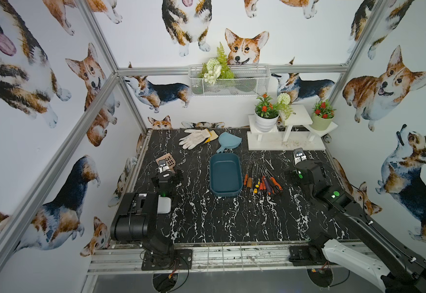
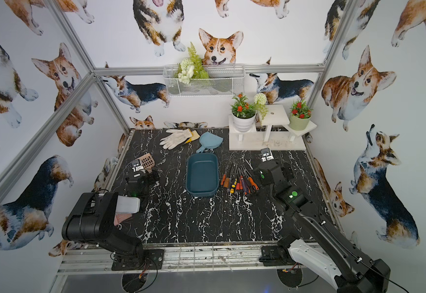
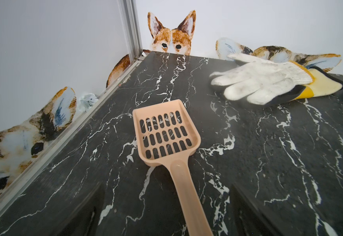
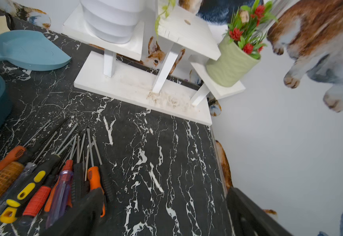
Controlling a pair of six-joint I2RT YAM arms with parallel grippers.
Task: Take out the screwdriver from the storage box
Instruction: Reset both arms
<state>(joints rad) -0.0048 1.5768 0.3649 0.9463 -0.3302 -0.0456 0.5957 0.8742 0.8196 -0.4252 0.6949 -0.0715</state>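
The dark teal storage box (image 1: 224, 177) (image 2: 202, 175) stands mid-table, and both top views show nothing in it. Several screwdrivers (image 1: 262, 182) (image 2: 239, 184) (image 4: 43, 179) with orange, black, yellow and purple handles lie in a heap on the table just right of the box. My right gripper (image 1: 298, 155) (image 4: 164, 214) is open over bare table to the right of the heap, one finger (image 4: 80, 214) beside the nearest handles. My left gripper (image 1: 164, 166) (image 3: 168, 214) is open far left of the box, holding nothing.
A peach slotted scoop (image 3: 164, 132) lies under the left gripper, its handle running between the fingers. Work gloves (image 1: 196, 138) and a light blue dustpan (image 1: 228, 143) lie behind the box. A white plant stand (image 1: 283, 144) fills the back right corner, and a wire basket (image 1: 229, 83) hangs on the back wall.
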